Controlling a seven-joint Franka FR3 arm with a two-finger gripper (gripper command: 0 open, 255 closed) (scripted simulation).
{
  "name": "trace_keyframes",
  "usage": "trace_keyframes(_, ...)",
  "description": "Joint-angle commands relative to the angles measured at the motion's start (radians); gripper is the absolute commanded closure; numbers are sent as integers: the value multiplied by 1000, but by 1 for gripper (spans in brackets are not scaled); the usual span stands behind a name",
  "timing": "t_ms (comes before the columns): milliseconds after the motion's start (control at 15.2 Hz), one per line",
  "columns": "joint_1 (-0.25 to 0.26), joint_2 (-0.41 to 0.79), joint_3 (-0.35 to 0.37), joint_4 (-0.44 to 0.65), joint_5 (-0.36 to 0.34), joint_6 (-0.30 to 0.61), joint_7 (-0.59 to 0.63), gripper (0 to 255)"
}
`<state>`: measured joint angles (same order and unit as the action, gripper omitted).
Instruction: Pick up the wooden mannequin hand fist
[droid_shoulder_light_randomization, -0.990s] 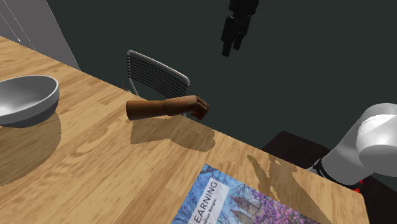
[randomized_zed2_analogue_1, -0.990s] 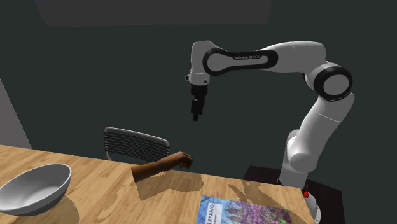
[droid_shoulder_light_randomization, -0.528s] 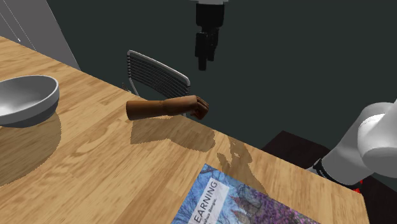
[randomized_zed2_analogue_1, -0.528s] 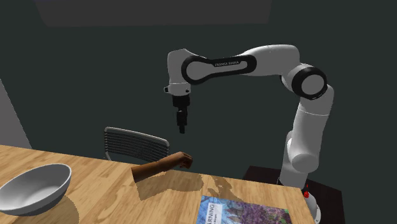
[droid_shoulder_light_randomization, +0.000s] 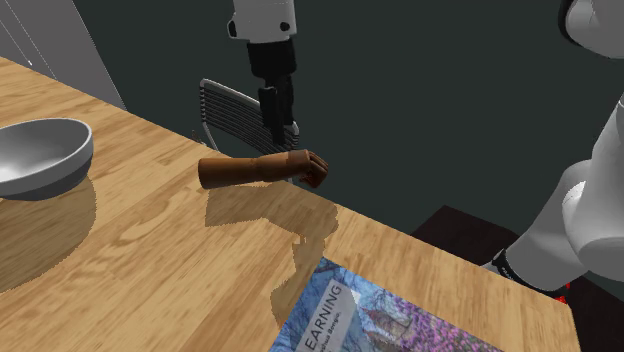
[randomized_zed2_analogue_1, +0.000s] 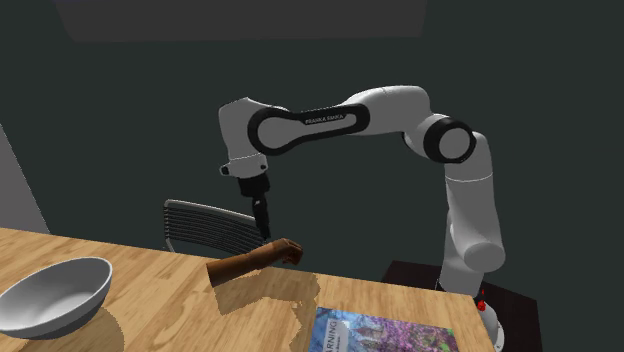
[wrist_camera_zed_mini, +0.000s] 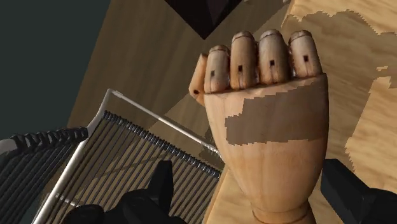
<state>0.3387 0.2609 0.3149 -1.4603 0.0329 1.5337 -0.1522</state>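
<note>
Book (droid_shoulder_light_randomization: 390, 315) sits on the desk (droid_shoulder_light_randomization: 150, 260) in front of the wooden mannequin fist (droid_shoulder_light_randomization: 262, 169), which is lying on its side at the desk's far edge. Black fingers (wrist_camera_zed_mini: 159, 191) hang over the fist, spread wide either side of its wrist, not touching it. Slatted chair (droid_shoulder_light_randomization: 240, 112) right behind the fist.

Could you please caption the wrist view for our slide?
Open claw hovers over the wooden mannequin fist, chair back beside it.

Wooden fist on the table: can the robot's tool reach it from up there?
Probably yes. The open tool hangs just above the wooden fist, with nothing between them; its fingers stand either side.
</note>
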Motion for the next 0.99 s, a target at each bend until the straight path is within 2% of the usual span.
trace_keyframes(0, 32, 73, 20, 71, -19, -30, -14, 0)
trace_keyframes(132, 68, 145, 37, 146, -39, -65, -27, 0)
trace_keyframes(198, 69, 148, 37, 149, -40, -66, -28, 0)
trace_keyframes(660, 62, 143, 35, 41, -40, 37, -37, 0)
trace_keyframes(792, 62, 143, 35, 41, -40, 37, -37, 0)
trace_keyframes(858, 62, 143, 34, 40, -40, 38, -37, 255)
trace_keyframes(924, 62, 143, 34, 41, -40, 37, -37, 255)
